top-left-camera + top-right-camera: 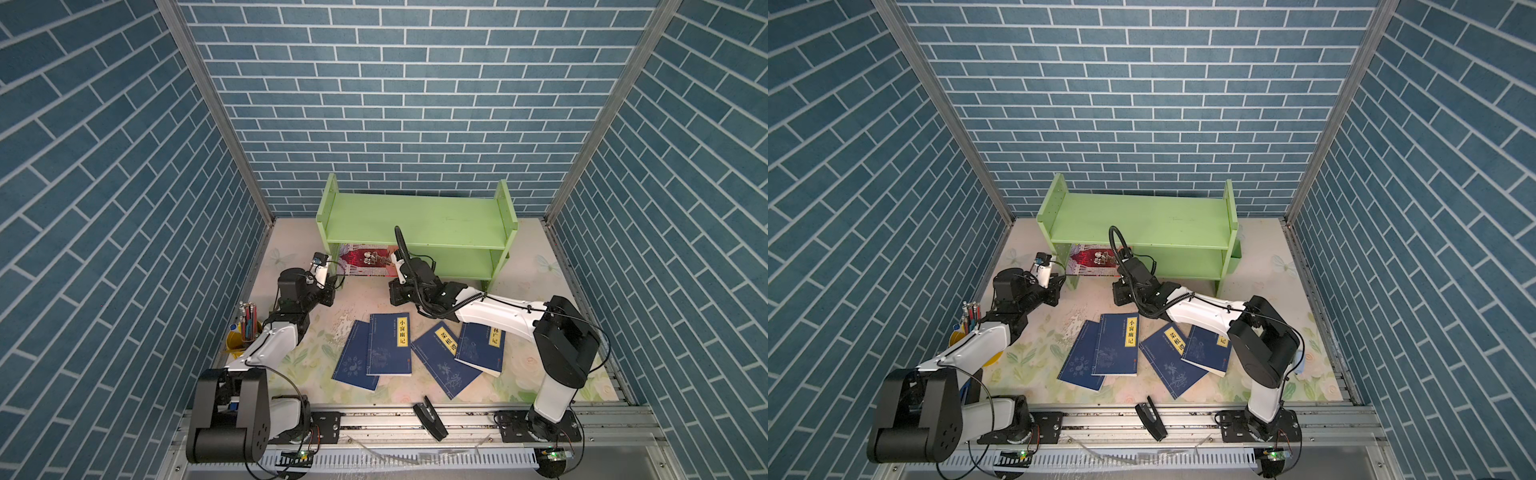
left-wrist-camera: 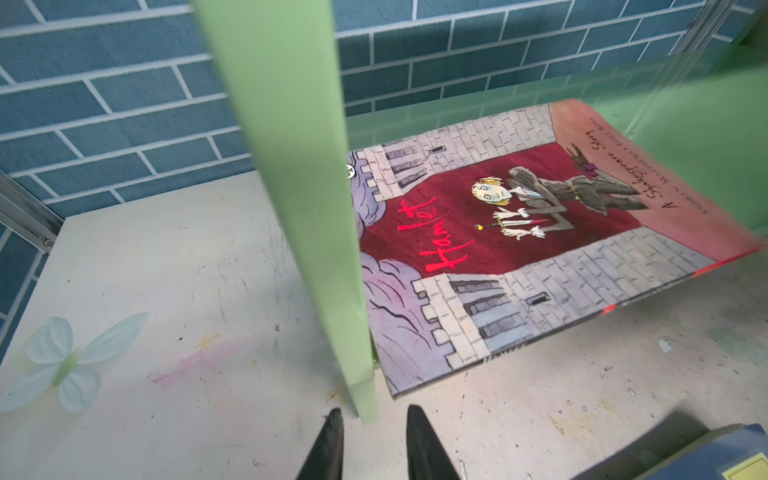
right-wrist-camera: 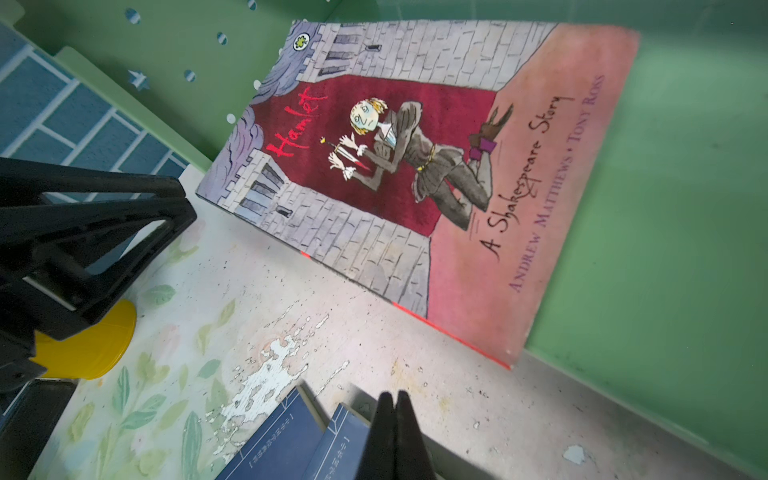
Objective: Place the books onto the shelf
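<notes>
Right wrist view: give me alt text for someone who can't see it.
A red-and-grey Hamlet paperback lies face up, partly on the lower board of the green shelf, partly jutting out over the worn table. The shut right claw points toward it, with two dark blue books by its tips.

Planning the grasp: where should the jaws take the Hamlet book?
Grip the Hamlet book at its red spine edge, coming from the table side. It lies cover up with that edge jutting past the shelf's lower tier, likely leaving room below for one jaw.
</notes>
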### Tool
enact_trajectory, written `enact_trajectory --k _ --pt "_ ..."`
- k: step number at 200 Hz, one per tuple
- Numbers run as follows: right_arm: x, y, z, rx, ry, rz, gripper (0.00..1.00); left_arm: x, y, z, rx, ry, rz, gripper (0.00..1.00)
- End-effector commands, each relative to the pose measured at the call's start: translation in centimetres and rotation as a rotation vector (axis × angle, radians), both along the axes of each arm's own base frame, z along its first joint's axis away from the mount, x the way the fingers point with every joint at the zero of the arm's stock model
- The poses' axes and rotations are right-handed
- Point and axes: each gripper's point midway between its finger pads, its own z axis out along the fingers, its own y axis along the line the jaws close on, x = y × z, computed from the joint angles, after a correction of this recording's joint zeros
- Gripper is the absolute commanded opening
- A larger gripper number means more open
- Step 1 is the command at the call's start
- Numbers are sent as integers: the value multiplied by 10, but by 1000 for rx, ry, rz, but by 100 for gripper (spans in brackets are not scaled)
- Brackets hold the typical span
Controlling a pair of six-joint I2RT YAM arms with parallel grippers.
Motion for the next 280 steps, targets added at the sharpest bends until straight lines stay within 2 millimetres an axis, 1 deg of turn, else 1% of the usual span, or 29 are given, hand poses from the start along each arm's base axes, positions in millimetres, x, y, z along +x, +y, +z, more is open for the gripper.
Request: enact_trajectory --k 1,63,130,199,241,280 --pt "-2 0 10 -8 -38 21 0 1 0 1 -1 -6 -10 29" --pt "-3 -2 10 -12 -38 17 0 9 1 -6 -15 12 7 29" --pt "-1 -1 11 -15 -41 17 0 10 2 3 -21 -9 13 29" --pt "-2 -2 10 -23 -40 15 0 14 2 3 -26 -8 20 29" --pt "-1 -2 10 -25 -41 15 0 16 3 -4 -28 11 26 29" --pt "1 -4 10 -36 -48 1 0 17 4 -3 -23 5 27 30"
